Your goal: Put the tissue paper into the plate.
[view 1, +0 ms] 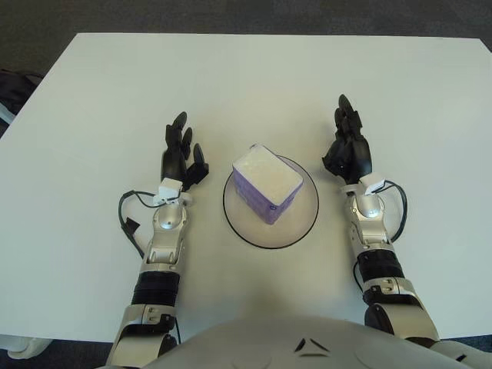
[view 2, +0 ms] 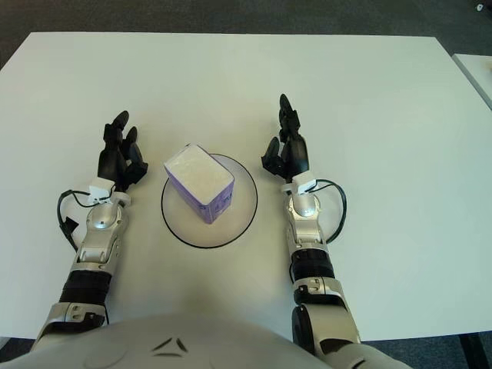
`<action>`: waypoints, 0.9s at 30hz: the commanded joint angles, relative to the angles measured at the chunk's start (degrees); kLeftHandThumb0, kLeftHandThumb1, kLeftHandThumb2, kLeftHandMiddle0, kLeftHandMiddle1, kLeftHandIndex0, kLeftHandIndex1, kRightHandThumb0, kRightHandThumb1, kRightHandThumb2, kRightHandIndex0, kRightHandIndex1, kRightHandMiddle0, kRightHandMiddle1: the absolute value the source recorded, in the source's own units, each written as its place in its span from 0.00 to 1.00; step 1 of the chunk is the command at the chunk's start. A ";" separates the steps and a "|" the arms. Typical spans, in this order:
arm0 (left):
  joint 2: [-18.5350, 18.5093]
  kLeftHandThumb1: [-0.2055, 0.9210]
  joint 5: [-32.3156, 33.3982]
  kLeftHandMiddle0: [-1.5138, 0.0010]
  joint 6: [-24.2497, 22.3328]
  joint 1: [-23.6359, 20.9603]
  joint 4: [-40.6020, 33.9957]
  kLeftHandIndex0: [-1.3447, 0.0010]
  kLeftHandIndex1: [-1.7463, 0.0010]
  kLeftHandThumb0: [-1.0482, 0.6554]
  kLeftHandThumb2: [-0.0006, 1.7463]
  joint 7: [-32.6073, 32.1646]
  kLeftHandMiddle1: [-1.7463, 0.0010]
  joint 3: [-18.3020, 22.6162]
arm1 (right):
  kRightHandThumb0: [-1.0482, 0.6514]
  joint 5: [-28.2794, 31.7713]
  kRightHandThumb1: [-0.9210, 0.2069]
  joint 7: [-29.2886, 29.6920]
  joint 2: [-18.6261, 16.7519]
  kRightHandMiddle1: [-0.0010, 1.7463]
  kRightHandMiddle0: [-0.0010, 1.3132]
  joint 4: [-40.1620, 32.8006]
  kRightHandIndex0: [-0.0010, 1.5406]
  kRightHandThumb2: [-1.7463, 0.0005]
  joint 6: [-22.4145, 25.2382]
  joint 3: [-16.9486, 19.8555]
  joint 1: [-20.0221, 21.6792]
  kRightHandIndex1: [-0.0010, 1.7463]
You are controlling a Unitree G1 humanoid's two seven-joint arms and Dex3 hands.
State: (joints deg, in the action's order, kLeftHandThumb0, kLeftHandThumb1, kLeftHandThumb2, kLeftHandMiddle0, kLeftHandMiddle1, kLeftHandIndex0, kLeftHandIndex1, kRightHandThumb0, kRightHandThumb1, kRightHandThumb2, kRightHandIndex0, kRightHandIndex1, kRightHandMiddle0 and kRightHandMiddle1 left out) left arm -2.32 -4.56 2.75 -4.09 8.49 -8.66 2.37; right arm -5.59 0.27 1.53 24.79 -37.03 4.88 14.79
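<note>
A purple tissue pack with a white top (view 1: 267,183) lies inside the round white plate with a dark rim (view 1: 306,227) in the middle of the table. My right hand (view 1: 348,147) stands just right of the plate, fingers straight and pointing away from me, holding nothing. To the left of the plate my left hand (view 1: 181,152) shows with its fingers spread, also holding nothing. Neither hand touches the tissue pack.
The white table (view 1: 254,84) stretches wide beyond the hands, with dark floor past its far edge. A black cable (view 1: 127,215) loops beside my left wrist. A dark object (view 1: 14,83) shows off the table's left edge.
</note>
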 commanded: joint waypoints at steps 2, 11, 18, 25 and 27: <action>0.22 1.00 0.04 0.76 -2.35 2.53 2.90 1.00 0.69 0.21 0.51 0.72 0.99 -0.15 | 0.02 -1.80 0.00 2.08 0.48 0.04 0.00 6.10 0.00 0.44 -2.43 -0.71 -3.40 0.00; 0.09 1.00 -0.04 0.76 -1.96 2.56 2.88 1.00 0.70 0.21 0.52 0.79 1.00 -0.20 | 0.04 -1.57 0.00 3.76 0.88 0.03 0.00 8.53 0.00 0.44 -3.76 -1.64 -2.84 0.00; 0.09 1.00 -0.13 0.76 -1.87 2.56 2.91 1.00 0.70 0.21 0.52 0.65 1.00 -0.13 | 0.05 -1.68 0.00 4.82 1.30 0.02 0.00 9.66 0.00 0.44 -4.45 -2.37 -2.54 0.00; -0.02 1.00 -0.35 0.76 -1.15 2.76 2.83 1.00 0.69 0.20 0.52 0.58 1.00 -0.14 | 0.05 -1.82 0.00 5.62 1.73 0.02 0.00 10.21 0.00 0.44 -4.66 -2.99 -2.52 0.00; -0.07 1.00 -0.47 0.76 -0.88 2.84 2.76 1.00 0.69 0.19 0.52 0.53 1.00 -0.16 | 0.05 -1.78 0.00 5.71 1.82 0.02 0.00 10.31 0.00 0.44 -4.69 -3.13 -2.56 0.00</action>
State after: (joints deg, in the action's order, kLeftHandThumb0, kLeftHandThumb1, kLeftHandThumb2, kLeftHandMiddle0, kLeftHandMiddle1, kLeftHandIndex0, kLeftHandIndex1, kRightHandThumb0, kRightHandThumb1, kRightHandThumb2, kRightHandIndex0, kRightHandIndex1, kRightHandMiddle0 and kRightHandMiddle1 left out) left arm -2.45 -4.79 3.60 -4.19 8.99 -8.66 2.39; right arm -5.71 5.51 3.08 29.20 -40.35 2.15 17.41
